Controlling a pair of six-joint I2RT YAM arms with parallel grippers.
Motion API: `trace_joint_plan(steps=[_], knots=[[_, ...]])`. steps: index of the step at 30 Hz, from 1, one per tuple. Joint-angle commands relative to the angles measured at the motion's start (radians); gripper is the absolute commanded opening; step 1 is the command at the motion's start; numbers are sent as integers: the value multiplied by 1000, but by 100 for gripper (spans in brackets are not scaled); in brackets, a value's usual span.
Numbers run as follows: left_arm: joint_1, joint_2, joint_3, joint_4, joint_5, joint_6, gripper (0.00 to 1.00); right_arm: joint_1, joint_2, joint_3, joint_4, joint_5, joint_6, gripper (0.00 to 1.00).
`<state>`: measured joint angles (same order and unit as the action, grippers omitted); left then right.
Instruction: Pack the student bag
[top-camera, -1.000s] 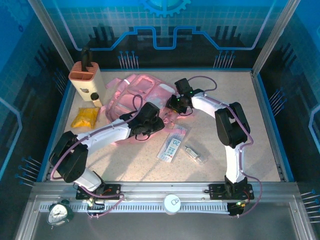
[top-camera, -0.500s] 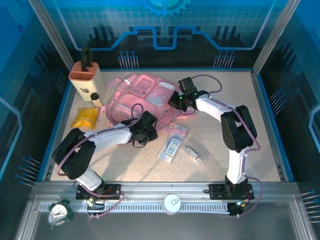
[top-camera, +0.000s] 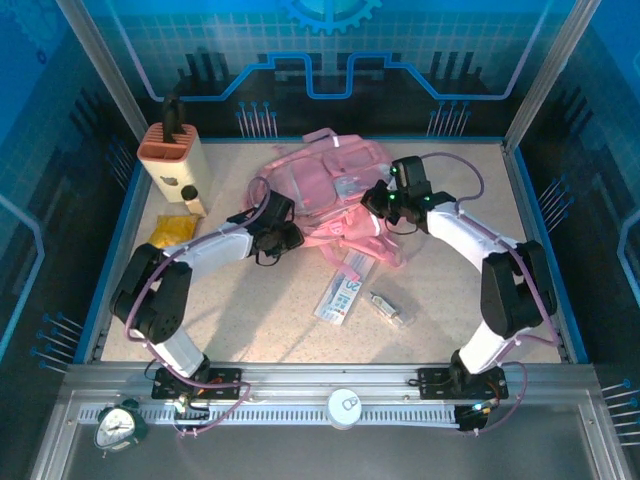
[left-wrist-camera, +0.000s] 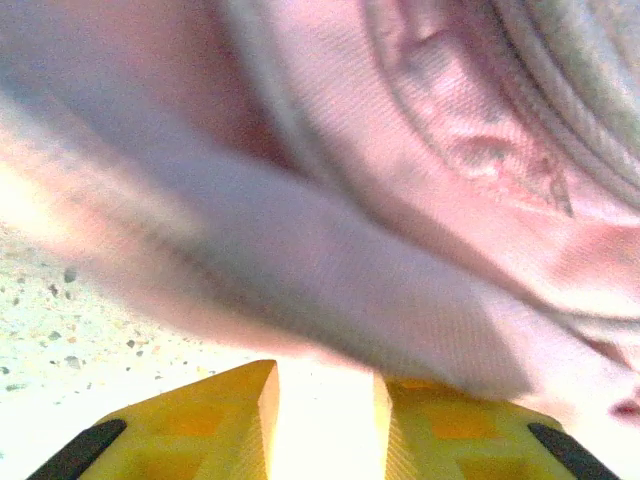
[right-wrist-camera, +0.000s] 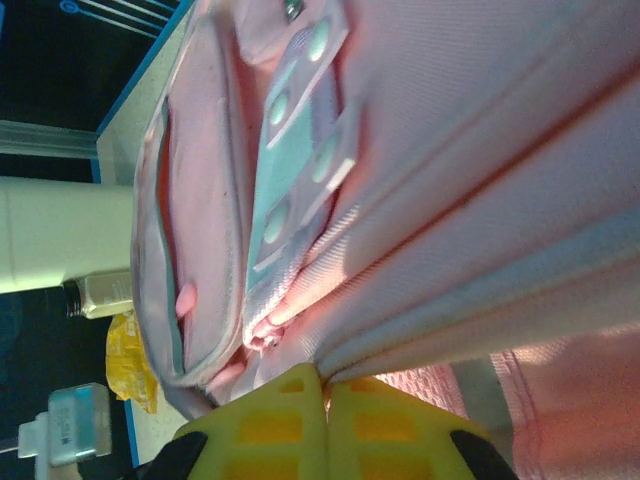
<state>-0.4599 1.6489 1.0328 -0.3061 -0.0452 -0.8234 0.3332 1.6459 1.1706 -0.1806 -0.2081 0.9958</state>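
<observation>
Two small things sit nearest my bases, on the metal rail: an alarm clock (top-camera: 120, 425) at the left end and a white round cap (top-camera: 345, 408) near the middle. Past them, on the speckled table (top-camera: 260, 320), a flat printed packet (top-camera: 345, 293) lies with a small clear item (top-camera: 390, 308) just beside it on the right. Both are between my two arms and apart from my fingers.

Farther out, my arms stretch from either side to the student bag (top-camera: 325, 180). It lies flat in the far half of the table, a little right of centre, with its straps running down close to the printed packet.

My left gripper (top-camera: 288, 232) (left-wrist-camera: 325, 385) is at the bag's left edge. Its yellow fingers (left-wrist-camera: 240, 420) stand partly open, with a narrow gap of bright table showing between them. A band of the bag's pink fabric (left-wrist-camera: 400, 200) crosses just past the tips, and I cannot tell whether it touches them.

My right gripper (top-camera: 378, 205) (right-wrist-camera: 325, 385) is at the bag's right side, fingers pressed together with a fold of the pink fabric pinched between the tips. Beyond that pinch, my right wrist camera shows a pocket of the bag (right-wrist-camera: 480, 150) standing open, with a pale strip (right-wrist-camera: 300, 150) marked with round dots along its lip.

Over on the left lies a yellow packet (top-camera: 170, 232) (right-wrist-camera: 125, 360). Next comes a small bottle (top-camera: 190, 198) (right-wrist-camera: 95, 293), just beside the tan knife block (top-camera: 175, 160) (right-wrist-camera: 50, 235), which stands upright in the far left corner.
</observation>
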Motion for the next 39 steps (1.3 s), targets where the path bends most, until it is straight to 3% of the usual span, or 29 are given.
trace_joint_plan(steps=[1,6,14,19,28,39], knots=[[-38,-103,-5,-59,10,16,36,-10,-78,-38,105,0,18,0],[-175,-130,104,-137,-63,18,41,-1,-99,-74,138,7,52,0],[-319,146,504,-336,-224,127,44,0,-104,-90,153,19,71,0],[-346,274,642,-405,-291,162,44,-2,-112,-106,178,0,98,0],[-358,384,739,-460,-442,178,41,0,-127,-142,241,-39,161,0],[-363,439,782,-461,-456,169,43,-11,-119,-156,244,-49,175,0]])
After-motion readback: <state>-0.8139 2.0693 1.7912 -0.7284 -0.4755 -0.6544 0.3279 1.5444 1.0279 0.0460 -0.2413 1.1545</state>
